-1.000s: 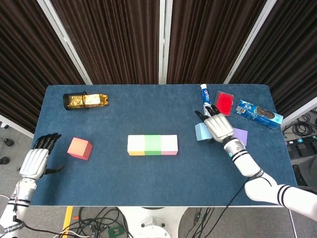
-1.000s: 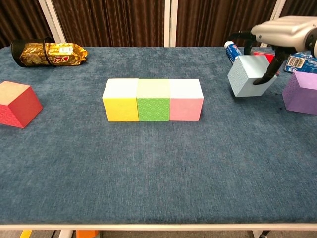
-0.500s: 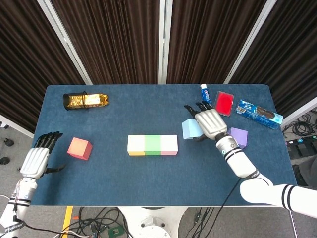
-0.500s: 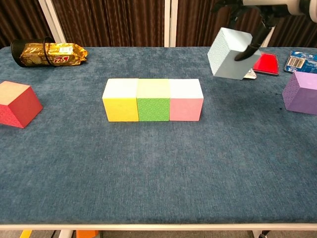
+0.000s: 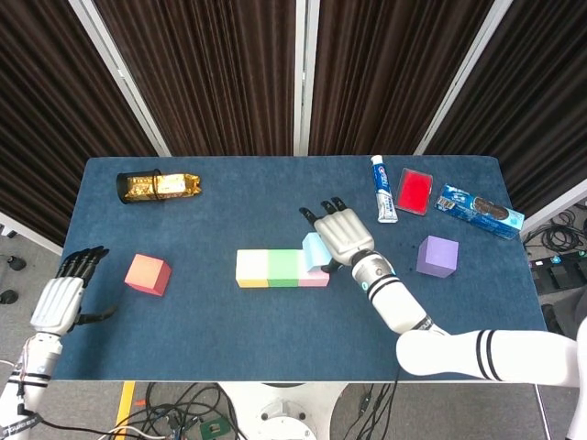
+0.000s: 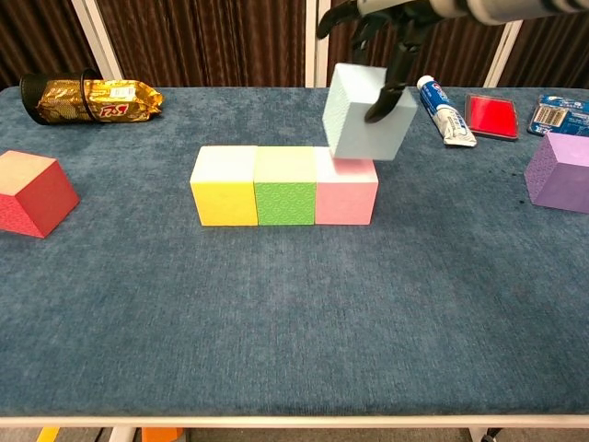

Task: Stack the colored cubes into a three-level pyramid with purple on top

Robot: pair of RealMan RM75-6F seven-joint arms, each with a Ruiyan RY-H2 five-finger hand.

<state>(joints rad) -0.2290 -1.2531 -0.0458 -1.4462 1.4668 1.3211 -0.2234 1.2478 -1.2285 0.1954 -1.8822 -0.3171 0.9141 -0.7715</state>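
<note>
Chest view puts the blue felt-covered table [image 6: 294, 313] nearest, and on it a row of three touching foam cubes: yellow cube [image 6: 224, 187], green cube [image 6: 284, 187] and pink cube [image 6: 346, 189]. Just above the pink one hangs the pale blue foam cube [image 6: 366, 114], tilted and lifted off the row, held by the right hand [image 5: 339, 238], whose dark fingers [image 6: 386, 97] press on its face. A second ago that cube sat low by the right edge next to the purple cube; half a second ago it was raised but well right of the row; now it is over the row's right end.

At the left edge rests the red-orange foam cube [image 6: 29, 192], alone and unmoved. At the right edge stands the purple foam cube [image 6: 560, 172], on the table and apart from everything.

Farther back lie a gold foil snack bag [image 6: 90, 98] with a black band at the left, its red label too small to read, and at the right a white-and-blue toothpaste tube [image 6: 445, 110], a flat red case [image 6: 493, 116] and a blue biscuit packet [image 5: 480, 211]; their print cannot be made out.

Head view shows the left hand [image 5: 60, 300] off the table's left edge, fingers spread and holding nothing, barely shifted.
</note>
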